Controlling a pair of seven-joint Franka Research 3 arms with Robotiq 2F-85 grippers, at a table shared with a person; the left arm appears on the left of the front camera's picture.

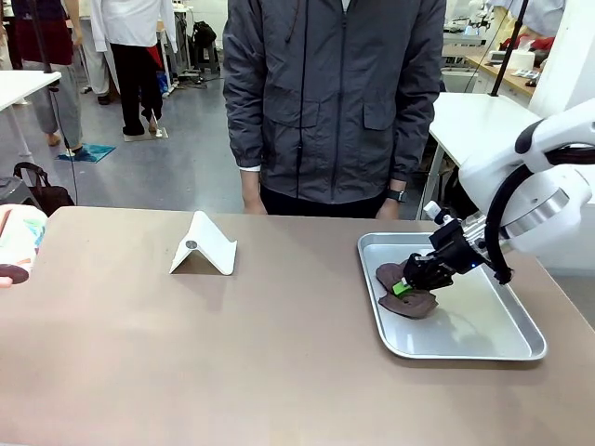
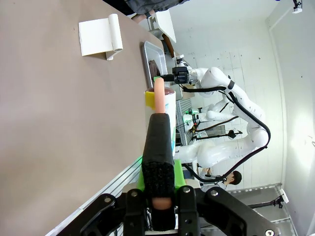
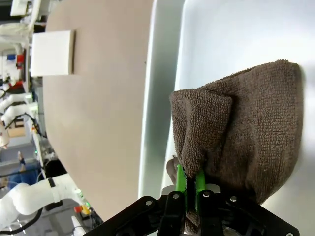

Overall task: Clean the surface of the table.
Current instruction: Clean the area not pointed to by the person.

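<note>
The brownish table [image 1: 232, 353] runs across the front view. At its right end a silver tray [image 1: 483, 339] holds a crumpled brown cloth [image 1: 409, 299]. My right gripper [image 1: 402, 287] reaches down into the tray and is shut on a fold of that cloth; in the right wrist view the green pads [image 3: 183, 178] pinch the cloth [image 3: 246, 113] against the tray floor [image 3: 231, 34]. My left gripper [image 2: 158, 120] is shut on a pink part of a white container [image 2: 170, 105] with a yellow label. That container [image 1: 19, 240] is held up above the table's far left edge.
A white folded stand [image 1: 203, 246] rests on the table left of centre, also seen as the white stand [image 2: 98, 37] in the left wrist view. A person in a grey jacket [image 1: 335, 102] stands at the far edge. White tables stand behind on the right.
</note>
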